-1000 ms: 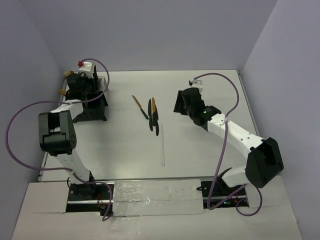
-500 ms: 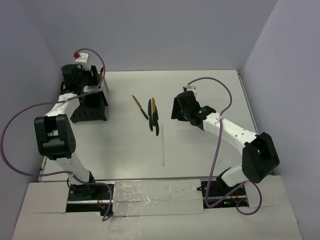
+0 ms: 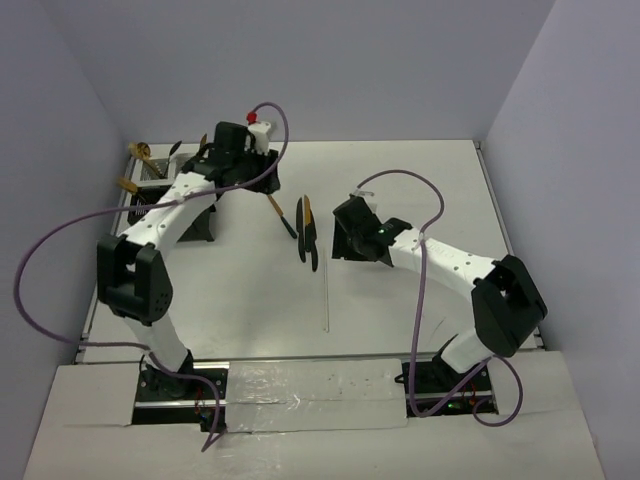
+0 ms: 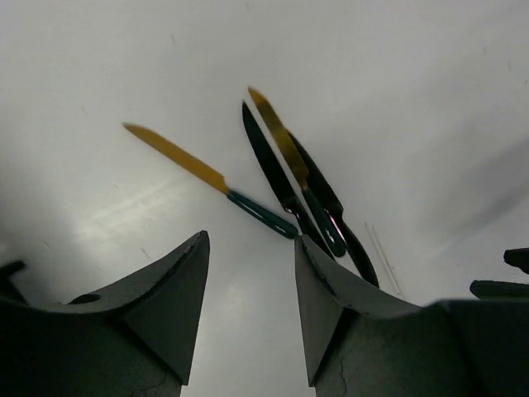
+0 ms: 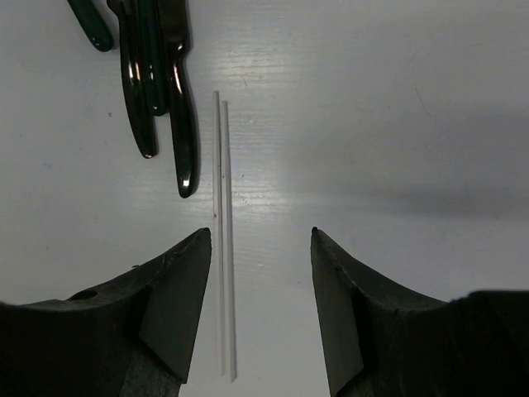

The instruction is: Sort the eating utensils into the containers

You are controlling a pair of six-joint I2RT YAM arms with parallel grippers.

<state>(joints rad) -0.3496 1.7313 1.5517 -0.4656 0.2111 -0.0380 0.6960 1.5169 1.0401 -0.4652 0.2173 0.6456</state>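
Nearest the arm bases, two thin white sticks lie side by side on the pale tabletop [image 3: 420,180], running from 6 to 12 o'clock. The right gripper [image 5: 259,240] hovers just past the sticks' far end, at their 1 o'clock, jaws about half open and holding nothing. At the gripper's 9 o'clock lies a tight cluster of three dark-handled knives [image 3: 306,232], one of them gold-bladed. Just beside it, at 10 o'clock, a gold-bladed knife with a dark green handle [image 4: 211,180] lies apart. The left gripper [image 4: 250,248] hangs above these, jaws also about half open and empty. Farther off, at 9 o'clock, stands the black box-shaped cutlery caddy [image 3: 192,228], with gold-headed utensils [image 3: 140,152] sticking out of it.
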